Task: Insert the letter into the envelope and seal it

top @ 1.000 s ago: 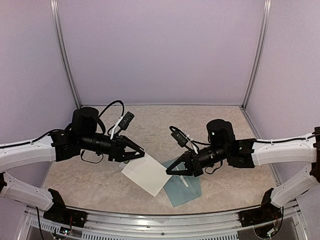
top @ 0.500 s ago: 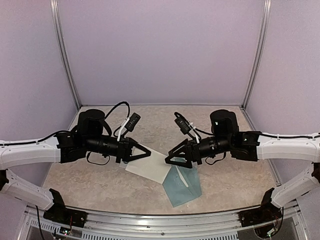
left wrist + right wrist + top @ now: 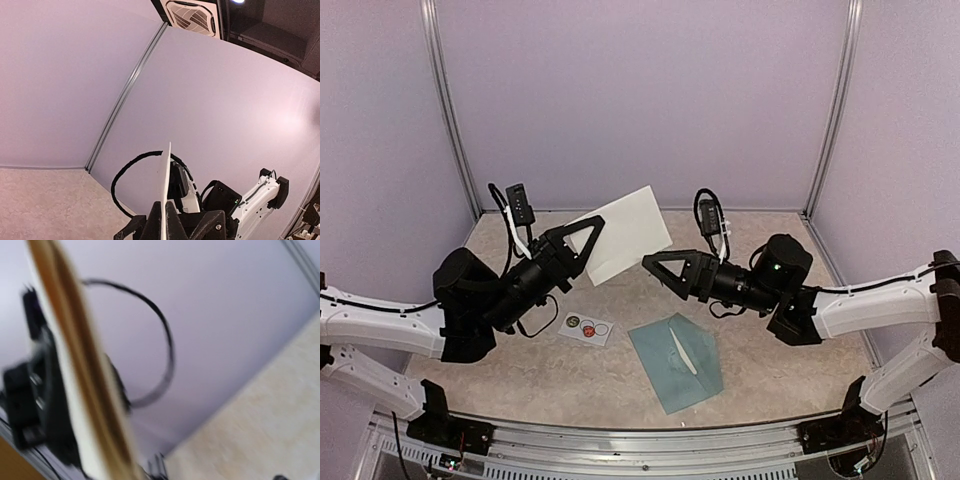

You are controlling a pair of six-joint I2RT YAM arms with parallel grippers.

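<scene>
The white letter (image 3: 623, 233) hangs in the air above the back of the table, with my left gripper (image 3: 590, 238) shut on its left edge. In the left wrist view the letter (image 3: 165, 180) shows edge-on, rising from between the closed fingers (image 3: 156, 225). My right gripper (image 3: 655, 270) stands open just right of the letter's lower corner, with nothing in it. The right wrist view is blurred; the letter (image 3: 75, 365) crosses it as a pale slanted band. The teal envelope (image 3: 675, 362) lies flat on the table, front right of centre, apart from both grippers.
A small white card with round stickers (image 3: 588, 326) lies on the table left of the envelope, under the left arm. Lilac walls close in the back and both sides. The arm bases stand at the near corners.
My left gripper shut on the letter and took it from my right gripper, lifting it higher toward the back. My right gripper opened and rose away from the envelope. The sticker card is now uncovered.
</scene>
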